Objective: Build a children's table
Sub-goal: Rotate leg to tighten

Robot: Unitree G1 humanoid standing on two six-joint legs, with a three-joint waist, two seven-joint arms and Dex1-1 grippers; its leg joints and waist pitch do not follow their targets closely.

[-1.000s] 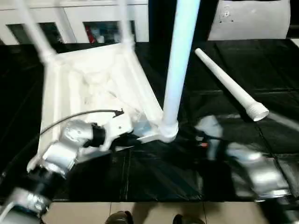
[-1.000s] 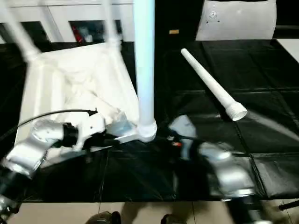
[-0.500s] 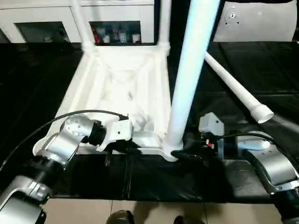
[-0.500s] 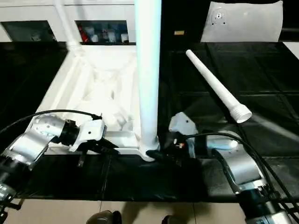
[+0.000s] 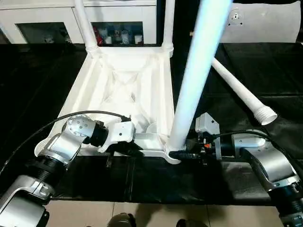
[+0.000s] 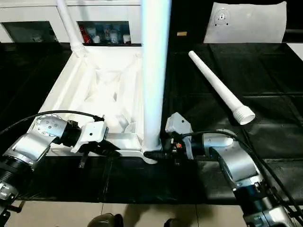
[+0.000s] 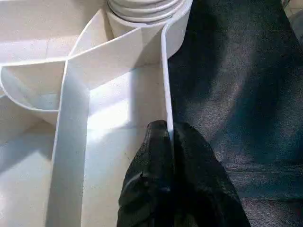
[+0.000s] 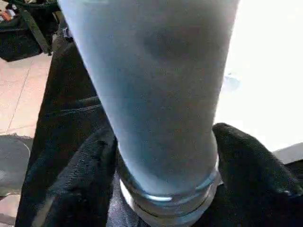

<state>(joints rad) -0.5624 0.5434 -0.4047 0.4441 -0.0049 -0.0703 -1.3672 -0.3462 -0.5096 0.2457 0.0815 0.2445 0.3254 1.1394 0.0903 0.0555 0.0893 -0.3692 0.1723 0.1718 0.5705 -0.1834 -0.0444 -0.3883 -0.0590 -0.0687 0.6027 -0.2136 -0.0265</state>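
From your head cameras, the tabletop [image 5: 125,94] lies ribbed underside up on the black mat [image 5: 265,71], three legs standing in corner sockets and a fourth leg [image 5: 239,90] lying loose to the right. Your left wrist view shows the left gripper [image 7: 168,137] pinched onto the tabletop's near rim. Your right wrist view shows the right gripper [image 8: 163,156] straddling the near-corner leg [image 8: 156,85] at its base, fingers against both sides.
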